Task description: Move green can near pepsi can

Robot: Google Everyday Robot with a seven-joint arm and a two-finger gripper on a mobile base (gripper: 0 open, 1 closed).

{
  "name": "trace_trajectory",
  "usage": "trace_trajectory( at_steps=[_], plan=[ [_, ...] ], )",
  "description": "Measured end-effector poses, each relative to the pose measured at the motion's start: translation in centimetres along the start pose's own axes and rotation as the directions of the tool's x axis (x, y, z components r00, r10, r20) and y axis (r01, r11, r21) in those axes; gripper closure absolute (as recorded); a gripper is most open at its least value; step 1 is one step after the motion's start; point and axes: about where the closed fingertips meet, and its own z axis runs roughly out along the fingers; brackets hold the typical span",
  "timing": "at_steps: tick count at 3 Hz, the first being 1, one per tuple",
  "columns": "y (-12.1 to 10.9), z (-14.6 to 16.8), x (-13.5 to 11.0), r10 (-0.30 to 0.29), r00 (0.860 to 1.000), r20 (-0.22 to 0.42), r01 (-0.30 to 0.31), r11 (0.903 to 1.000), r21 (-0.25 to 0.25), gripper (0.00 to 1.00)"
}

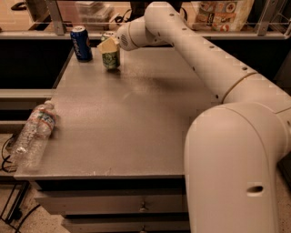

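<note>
The green can (111, 58) stands upright near the far left part of the grey table (136, 123), a short way right of the dark blue pepsi can (81, 43). My gripper (109, 44) is at the green can's top, its pale fingers (108, 46) around the upper part of the can. The can's bottom is at or just above the table; I cannot tell if it touches. The pepsi can stands upright at the table's far left corner.
A clear plastic water bottle (34, 134) lies on its side at the table's left edge. My white arm (204, 68) spans the right side of the view. Shelves with packages (223, 11) stand behind the table.
</note>
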Motion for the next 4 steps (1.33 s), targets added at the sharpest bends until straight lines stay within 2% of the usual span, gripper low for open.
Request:
trace_trajectory(
  at_steps=[1,3,4],
  plan=[
    [0.5,2.5,-0.6,0.002,1.0,-0.006,-0.003,0.9999,-0.015,0.58],
    [3.1,5.7,-1.8,-0.042,0.999,-0.019,0.041,0.997,-0.065,0.12],
    [3.2,6.0,-1.6,-0.041,0.999,-0.021,0.039,0.9969,-0.068,0.0]
  ],
)
